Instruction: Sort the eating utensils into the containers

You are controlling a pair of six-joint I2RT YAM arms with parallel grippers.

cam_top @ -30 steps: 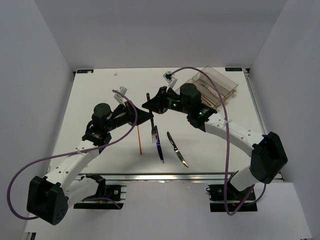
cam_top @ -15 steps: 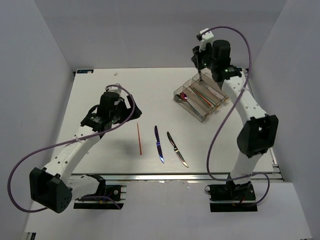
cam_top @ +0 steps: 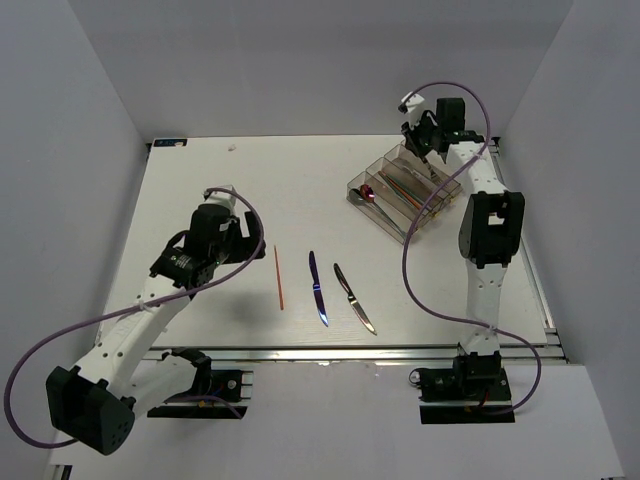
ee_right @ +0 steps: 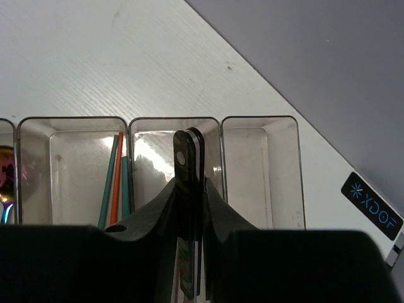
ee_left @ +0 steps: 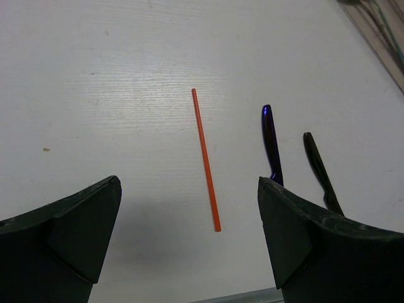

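Utensil tray [ee_right: 260, 164] sits at the table's far right, green and orange chopsticks [ee_right: 117, 177] in one slot. Over the neighbouring compartment, the right gripper [ee_right: 189, 189] pinches a dark flat handle [ee_right: 187, 148]. An orange chopstick [ee_left: 206, 160], a blue knife [ee_left: 271, 142] and a darker knife [ee_left: 319, 170] lie before the left gripper [ee_left: 189, 183], whose fingers are spread wide.

- Tray [ee_right: 259, 117]: one.
- Knives on the table: two, a blue knife [cam_top: 316, 288] and a dark knife [cam_top: 354, 298].
- Loose orange chopstick [cam_top: 279, 277]: one.
- Fork [ee_right: 188, 158]: one.
- Tray chopsticks [ee_right: 118, 177]: at least three; exact count unclear.
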